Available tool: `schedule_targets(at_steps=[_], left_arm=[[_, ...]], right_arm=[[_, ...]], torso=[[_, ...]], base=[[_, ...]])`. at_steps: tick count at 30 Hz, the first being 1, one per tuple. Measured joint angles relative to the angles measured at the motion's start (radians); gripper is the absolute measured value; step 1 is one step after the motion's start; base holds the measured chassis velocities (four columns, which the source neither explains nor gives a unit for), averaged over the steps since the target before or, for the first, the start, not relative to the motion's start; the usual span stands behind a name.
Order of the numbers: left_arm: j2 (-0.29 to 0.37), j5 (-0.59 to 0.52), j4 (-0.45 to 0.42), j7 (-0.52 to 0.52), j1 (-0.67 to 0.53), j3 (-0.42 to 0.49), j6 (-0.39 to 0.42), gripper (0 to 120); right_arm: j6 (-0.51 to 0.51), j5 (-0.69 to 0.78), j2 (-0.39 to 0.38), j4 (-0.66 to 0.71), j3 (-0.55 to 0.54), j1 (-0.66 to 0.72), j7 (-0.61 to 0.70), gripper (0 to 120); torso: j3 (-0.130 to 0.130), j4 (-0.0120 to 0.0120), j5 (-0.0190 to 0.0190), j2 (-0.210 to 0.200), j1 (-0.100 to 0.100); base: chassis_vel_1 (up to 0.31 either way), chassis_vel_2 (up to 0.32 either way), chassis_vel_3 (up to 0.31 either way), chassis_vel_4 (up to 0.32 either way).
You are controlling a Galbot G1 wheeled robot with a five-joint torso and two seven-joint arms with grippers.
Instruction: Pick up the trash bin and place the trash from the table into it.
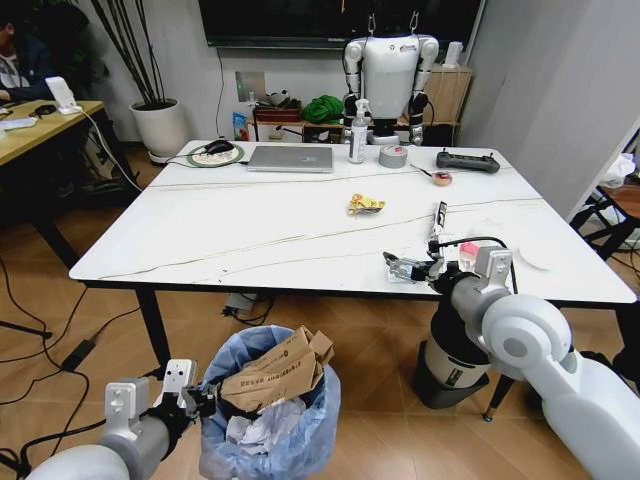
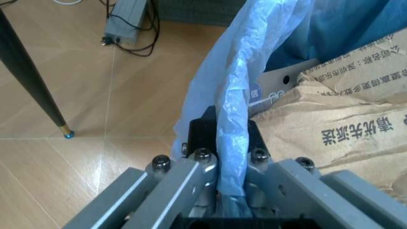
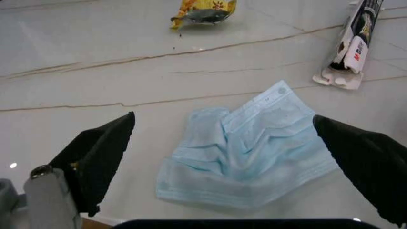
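Left tool (image 1: 190, 398) at lower left clamps the blue-bagged trash bin's (image 1: 300, 440) rim, cardboard inside. Right tool (image 1: 408, 268), fingers spread wide, hovers over a crumpled blue face mask (image 3: 248, 152) at the desk's (image 1: 250, 235) near edge; a yellow wrapper (image 1: 365, 204) lies farther back.

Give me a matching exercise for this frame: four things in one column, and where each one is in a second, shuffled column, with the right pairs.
Things:
1. face mask
2. yellow wrapper
3. cardboard piece
4. laptop

Places:
A. inside the trash bin
B. far side of the table
C. between the open fingers of the right tool, near the table's front edge
D. middle of the table

Pairs: 1-C, 2-D, 3-A, 4-B
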Motion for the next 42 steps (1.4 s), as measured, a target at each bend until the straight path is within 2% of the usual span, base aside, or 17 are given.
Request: schedule_targets(at_steps=[4, 7, 11, 15, 23, 27, 29, 31, 37, 38, 40, 42], left_arm=[[0.004, -0.001, 0.0, 0.0, 0.001, -0.004, 0.0, 0], [0.005, -0.002, 0.0, 0.0, 0.003, -0.007, 0.0, 0], [0.001, -0.002, 0.0, 0.0, 0.008, -0.01, 0.0, 0], [-0.002, -0.002, 0.0, 0.0, 0.011, -0.011, 0.0, 0], [-0.002, -0.002, 0.0, 0.0, 0.01, -0.018, 0.0, 0], [-0.001, -0.003, 0.0, 0.0, 0.01, -0.02, 0.0, 0], [-0.002, -0.003, 0.0, 0.0, 0.012, -0.021, 0.0, 0], [-0.002, -0.004, 0.0, 0.0, 0.012, -0.023, 0.0, 0], [0.001, -0.006, 0.0, 0.005, 0.019, -0.039, 0.0, 0], [0.001, -0.006, 0.0, 0.005, 0.019, -0.039, 0.0, 0], [0.001, -0.006, 0.0, 0.014, 0.019, -0.042, 0.0, 0], [0.001, -0.006, 0.0, 0.016, 0.019, -0.043, 0.0, 0]], right_arm=[[0.0, -0.007, -0.004, -0.003, -0.001, -0.005, -0.005, 97], [-0.002, -0.035, -0.007, -0.011, -0.007, -0.007, -0.017, 86], [-0.004, -0.054, -0.01, -0.017, -0.011, -0.013, -0.027, 77], [-0.004, -0.062, -0.01, -0.023, -0.014, -0.017, -0.03, 75], [-0.004, -0.071, -0.016, -0.028, -0.017, -0.027, -0.034, 61], [-0.004, -0.078, -0.019, -0.029, -0.016, -0.032, -0.037, 50], [-0.004, -0.083, -0.02, -0.029, -0.016, -0.037, -0.04, 37], [-0.004, -0.084, -0.02, -0.029, -0.016, -0.038, -0.04, 37], [-0.002, -0.101, -0.019, -0.027, -0.02, -0.045, -0.044, 11], [-0.002, -0.101, -0.019, -0.027, -0.02, -0.045, -0.044, 11], [0.003, -0.103, -0.019, -0.028, -0.02, -0.045, -0.045, 1], [0.007, -0.102, -0.018, -0.027, -0.017, -0.044, -0.045, 0]], torso=[[0.0, 0.0, -0.0001, 0.0, 0.0], [0.0, 0.0, 0.0, 0.0, 0.0], [0.0, 0.0, -0.0001, 0.0, 0.0], [0.0, 0.0001, 0.0, 0.0, 0.0], [0.0, 0.0, -0.0001, 0.0, 0.0], [0.0, 0.0, -0.0001, 0.0, 0.0], [0.0, 0.0001, -0.0001, 0.0, 0.0], [0.0, 0.0001, -0.0002, 0.0, 0.0], [0.0, 0.0001, -0.0001, 0.0, 0.0], [0.0, 0.0001, -0.0001, 0.0, 0.0], [0.0, 0.0001, -0.0001, 0.0, 0.0], [0.0, 0.0001, -0.0001, 0.0, 0.0]], base=[[0.0, 0.0, 0.0, 0.0], [0.0, 0.0, 0.0, 0.0], [0.0, 0.0, 0.0, 0.0], [0.0, 0.0, 0.0, 0.0], [0.0, 0.0, 0.0, 0.0], [0.0, 0.0, 0.0, 0.0], [0.0, 0.0, 0.0, 0.0], [0.0, 0.0, 0.0, 0.0], [0.0, 0.0, 0.0, 0.0], [0.0, 0.0, 0.0, 0.0], [0.0, 0.0, 0.0, 0.0], [0.0, 0.0, 0.0, 0.0]])
